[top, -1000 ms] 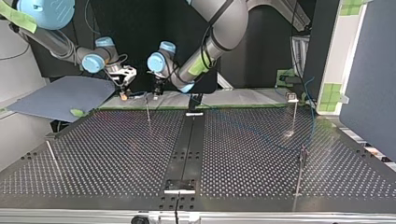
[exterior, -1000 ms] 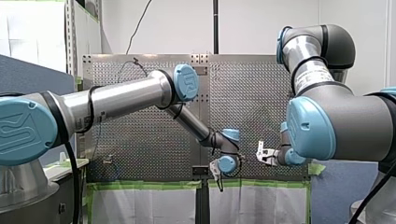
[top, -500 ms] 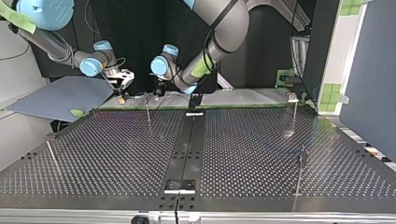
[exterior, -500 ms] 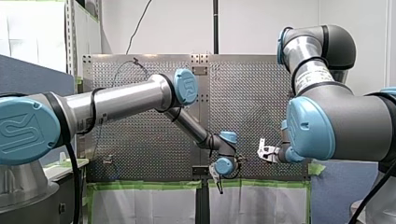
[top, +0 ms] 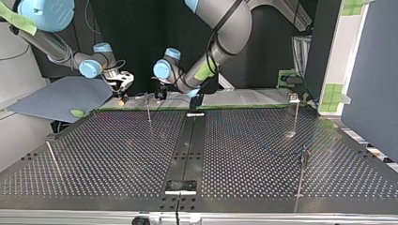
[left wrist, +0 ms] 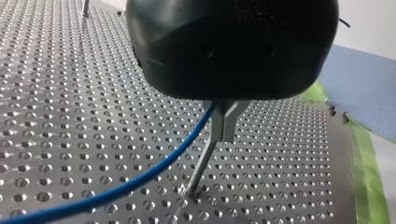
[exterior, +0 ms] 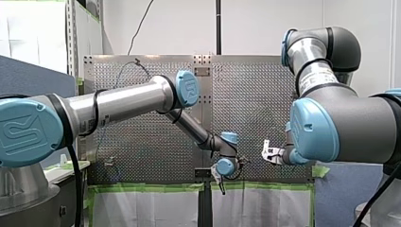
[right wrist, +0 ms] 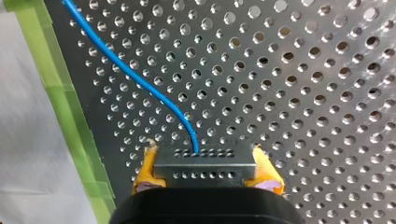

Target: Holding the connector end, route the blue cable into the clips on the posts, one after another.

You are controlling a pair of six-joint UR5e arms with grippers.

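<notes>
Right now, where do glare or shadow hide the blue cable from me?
Right wrist view: cable plain against the evenly lit table, up to the connector. Top view: black backdrop behind left gripper and right gripper; cable barely shows. Left wrist view: cable clear, but the left gripper's dark body blocks much of the scene. Front view: I cannot make it out.

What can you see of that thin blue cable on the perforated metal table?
The thin blue cable is a smooth, flexible, plastic-looking strand. One end enters a silvery rectangular connector, clamped between the yellow pads of my right gripper. From there it curves away over the perforated metal table, near green tape. In the left wrist view it sweeps in a slack arc up under my left gripper, beside a thin metal post; whether that gripper holds it cannot be told.
</notes>
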